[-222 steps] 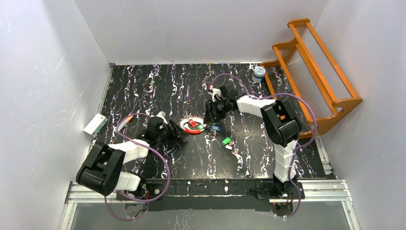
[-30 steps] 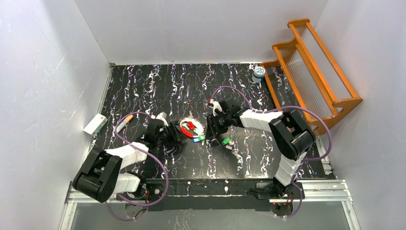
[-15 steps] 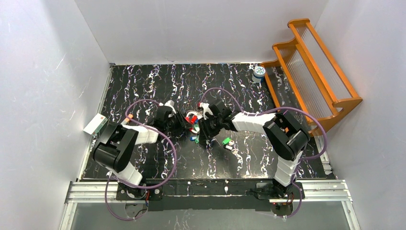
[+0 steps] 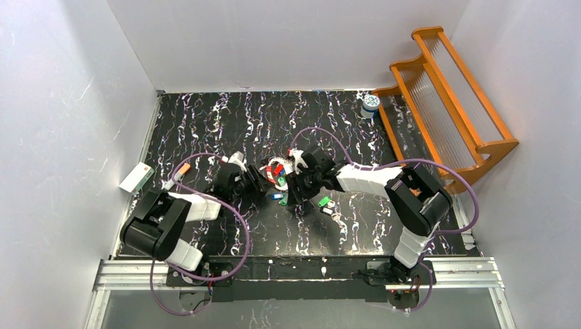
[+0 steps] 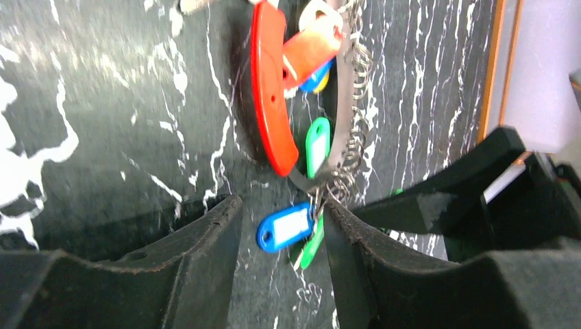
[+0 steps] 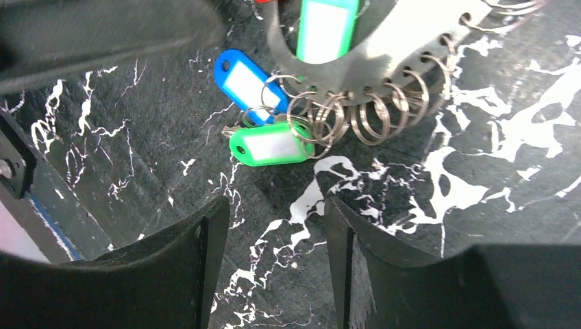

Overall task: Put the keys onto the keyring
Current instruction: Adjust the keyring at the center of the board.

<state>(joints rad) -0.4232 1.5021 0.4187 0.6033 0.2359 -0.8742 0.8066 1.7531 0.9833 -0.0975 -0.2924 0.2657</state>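
Note:
The keyring (image 5: pixel 340 103) is a round metal band edged with several small split rings, lying at the table's middle (image 4: pixel 277 168). Keys with coloured heads hang on it: a blue one (image 5: pixel 286 227), green ones (image 5: pixel 317 144) and a red one (image 5: pixel 312 48). My left gripper (image 5: pixel 281 205) is open on the ring's left side, the blue head loose between its fingers. From the right, my right gripper (image 6: pixel 274 205) is open over bare table just short of a green key (image 6: pixel 267 145) and a blue key (image 6: pixel 243 79). Two loose keys (image 4: pixel 325 203) lie to the right.
A wooden rack (image 4: pixel 445 103) stands along the right wall, with a white-and-blue jar (image 4: pixel 371 103) at its far end. A white box (image 4: pixel 136 177) leans at the left edge. An orange-tipped white stick (image 4: pixel 179 171) lies near the left arm.
The keyring with its keys has shifted slightly toward the back of the table. The left gripper followed it, the right one moved toward the front, and both stand close together on either side.

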